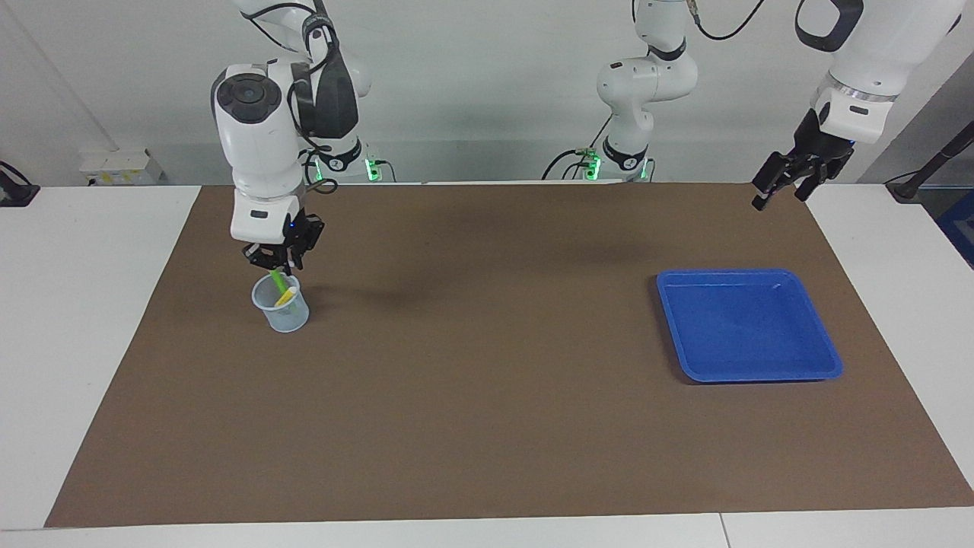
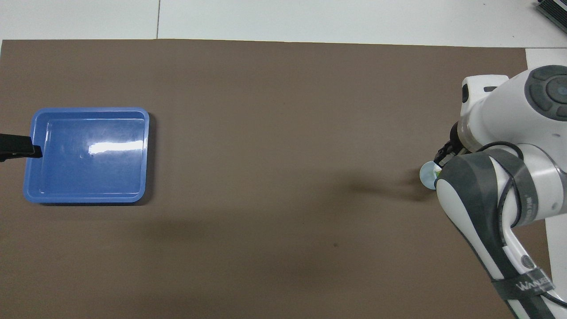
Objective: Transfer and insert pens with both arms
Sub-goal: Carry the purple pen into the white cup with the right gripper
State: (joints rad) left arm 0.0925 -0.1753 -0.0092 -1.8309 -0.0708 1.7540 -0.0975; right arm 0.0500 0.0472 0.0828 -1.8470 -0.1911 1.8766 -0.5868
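A clear plastic cup [image 1: 283,313] stands on the brown mat toward the right arm's end of the table. A yellow pen [image 1: 287,298] leans inside it. My right gripper [image 1: 277,268] is just above the cup's rim, shut on the top of a green pen [image 1: 281,282] whose lower end is in the cup. In the overhead view the right arm hides part of the cup [image 2: 426,175]. My left gripper [image 1: 781,192] is open, empty and raised over the mat's corner at the left arm's end, where it waits. The purple pen is out of view.
A blue tray [image 1: 749,374] lies on the mat toward the left arm's end, with nothing in it; it also shows in the overhead view [image 2: 88,197]. The bases of my own two arms [image 1: 643,84], with green lights, stand at the robots' edge of the table.
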